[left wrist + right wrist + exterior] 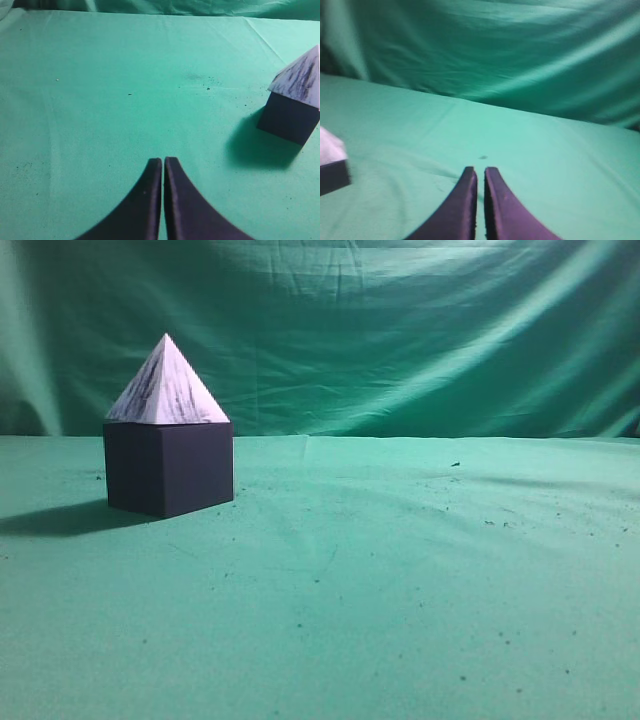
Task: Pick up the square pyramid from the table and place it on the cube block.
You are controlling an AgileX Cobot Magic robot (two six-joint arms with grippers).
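The white, grey-streaked square pyramid [166,385] sits upright on top of the dark purple cube block [168,468], at the left of the green cloth table [400,580]. Neither gripper shows in the exterior view. In the left wrist view the pyramid [300,80] on the cube [287,120] is at the right edge, far from my left gripper [163,160], which is shut and empty. In the right wrist view my right gripper [480,171] is shut and empty; a corner of the pyramid [329,149] on the cube [332,177] shows at the left edge.
A wrinkled green cloth backdrop [400,330] hangs behind the table. Small dark specks dot the cloth. The cube casts a shadow [60,518] to its left.
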